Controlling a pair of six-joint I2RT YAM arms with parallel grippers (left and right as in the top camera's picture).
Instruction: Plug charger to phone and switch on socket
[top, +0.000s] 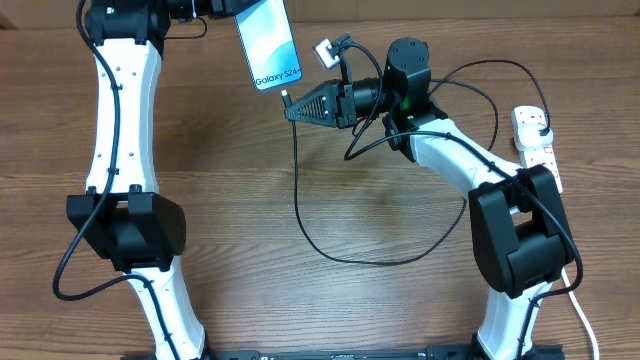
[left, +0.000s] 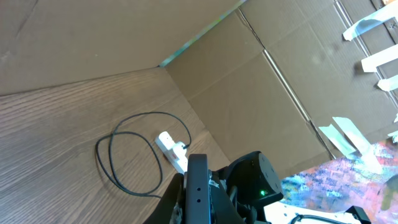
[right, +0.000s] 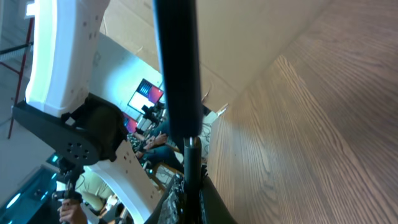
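The right gripper (top: 293, 108) is pinched tight on the charger (top: 296, 180) just behind its connector tip, which sticks out ahead of the fingers so it can go in straight. Right at that tip is the bottom edge of the phone (top: 268, 45). From the right wrist they look to be touching, though I can't tell whether the tip is seated in the port. The left gripper (top: 228, 8) is closed on the phone's far end, holding it tilted above the surface (top: 240, 200), port end turned toward the right gripper. I'd call that a steady target. Below the right gripper the cable drops, loops slack over the surface and runs back behind it to the socket (top: 537, 150), where its plug appears to be in. With that much slack, nothing tugs on the tip. The socket's switches are too small to read.
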